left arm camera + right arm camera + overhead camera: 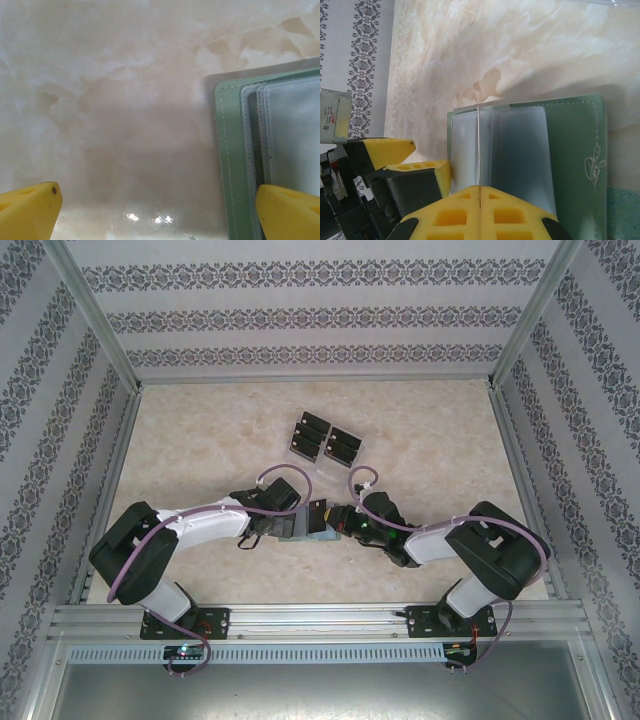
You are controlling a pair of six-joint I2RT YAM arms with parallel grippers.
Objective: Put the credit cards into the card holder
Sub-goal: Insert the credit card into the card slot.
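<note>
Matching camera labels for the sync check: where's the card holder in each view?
Top external: card holder just below picture centre.
Left wrist: at the right edge, cut off by the frame.
Right wrist: centre to right, lying open.
Shared landmark: one of the left gripper's yellow fingers at the holder's edge, seen in both wrist views.

Both arms bent inward, left claw [157, 214] spread wide, right claw [479, 198] pinched tight, tips close together.
</note>
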